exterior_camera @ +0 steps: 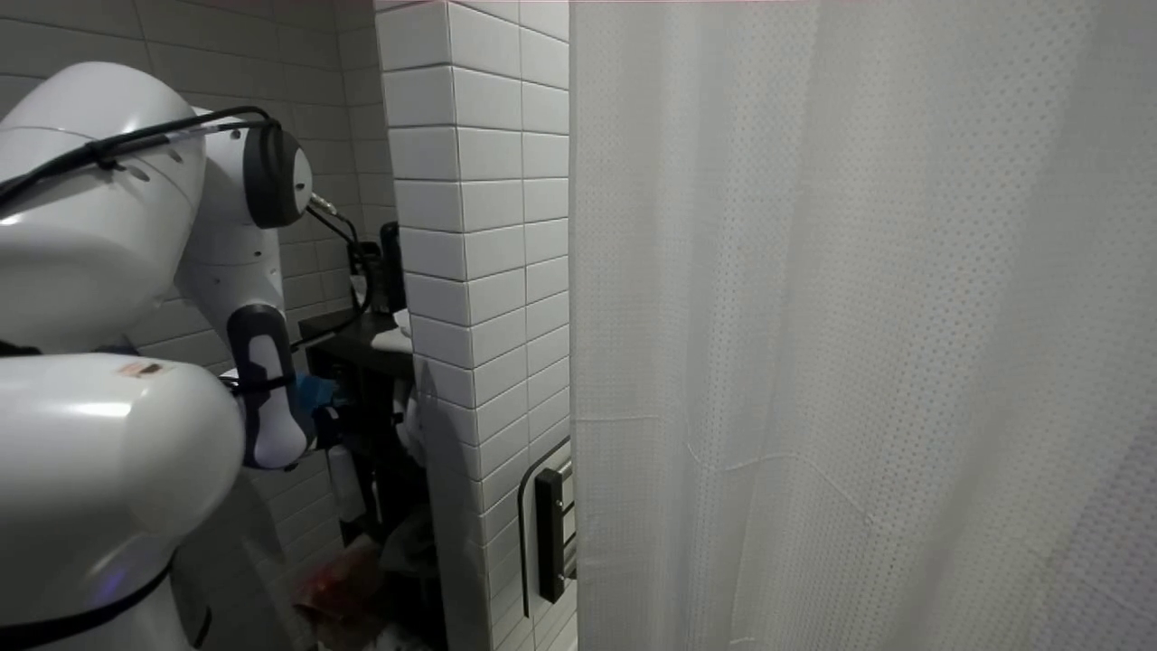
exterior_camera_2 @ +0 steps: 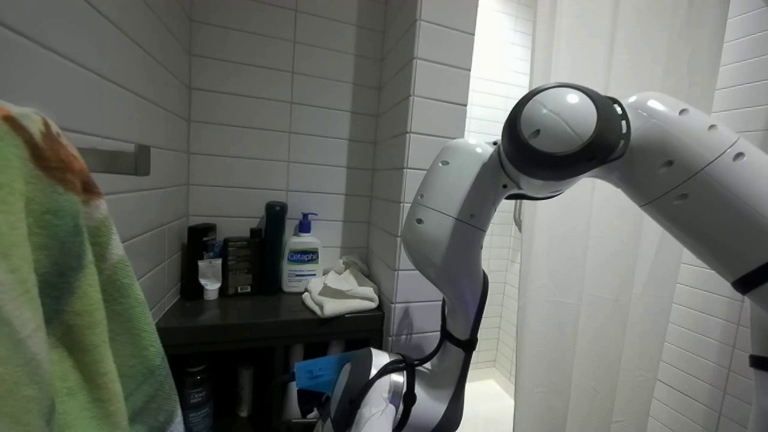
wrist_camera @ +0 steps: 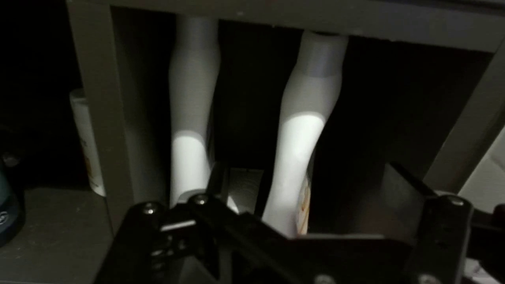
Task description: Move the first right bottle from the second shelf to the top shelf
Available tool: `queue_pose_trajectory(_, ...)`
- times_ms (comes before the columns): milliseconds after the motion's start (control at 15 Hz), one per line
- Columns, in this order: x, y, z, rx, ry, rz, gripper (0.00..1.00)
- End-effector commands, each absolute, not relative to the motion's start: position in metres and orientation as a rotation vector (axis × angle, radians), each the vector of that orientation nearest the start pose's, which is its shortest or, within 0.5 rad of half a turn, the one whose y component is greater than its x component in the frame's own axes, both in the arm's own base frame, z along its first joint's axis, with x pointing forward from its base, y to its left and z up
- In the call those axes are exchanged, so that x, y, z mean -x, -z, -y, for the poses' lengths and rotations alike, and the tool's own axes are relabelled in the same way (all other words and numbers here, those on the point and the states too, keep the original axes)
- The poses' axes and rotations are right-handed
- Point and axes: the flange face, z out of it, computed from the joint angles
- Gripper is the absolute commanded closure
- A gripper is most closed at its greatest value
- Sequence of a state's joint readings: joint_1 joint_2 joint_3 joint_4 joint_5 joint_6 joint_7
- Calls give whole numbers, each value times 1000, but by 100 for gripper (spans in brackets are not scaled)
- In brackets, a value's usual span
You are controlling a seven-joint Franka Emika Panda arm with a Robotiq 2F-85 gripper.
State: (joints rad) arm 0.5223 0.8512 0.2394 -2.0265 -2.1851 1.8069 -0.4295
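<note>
The rightmost white bottle (wrist_camera: 302, 130) stands in the right compartment of the second shelf in the wrist view, slightly tilted in the picture. Another white bottle (wrist_camera: 191, 98) stands to its left. My gripper (wrist_camera: 309, 177) is open, with one finger between the two bottles and the other well to the right of the right bottle. I cannot tell whether either finger touches a bottle. The bottle's lower end is hidden behind the gripper. The dark top shelf (exterior_camera_2: 252, 315) shows in both exterior views (exterior_camera: 348, 339). In an exterior view, the bottle's upper part (exterior_camera_2: 336, 346) shows just under it.
On the top shelf stand dark bottles (exterior_camera_2: 275, 246), a white tube (exterior_camera_2: 210, 276), a Cetaphil pump bottle (exterior_camera_2: 302, 264) and a white cloth (exterior_camera_2: 342, 292). A divider (wrist_camera: 104, 110) and right-hand post (wrist_camera: 461, 130) frame the compartment. A tiled pillar (exterior_camera: 488, 226) stands beside the rack.
</note>
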Motion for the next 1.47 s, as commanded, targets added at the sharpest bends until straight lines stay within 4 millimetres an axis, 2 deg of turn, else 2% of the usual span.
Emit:
queue_pose_trajectory(0, -438, -21, -323, -120, 82, -1724, 0)
queue_pose_trajectory(200, -436, -10, -315, -126, 12, -1681, 0)
queue_pose_trajectory(533, -427, 2, -311, -136, 33, -1618, 0)
queue_pose_trajectory(1133, -409, 1, -333, -97, 72, -1545, 0)
queue_pose_trajectory(1400, -408, 0, -335, -91, 66, -1552, 0)
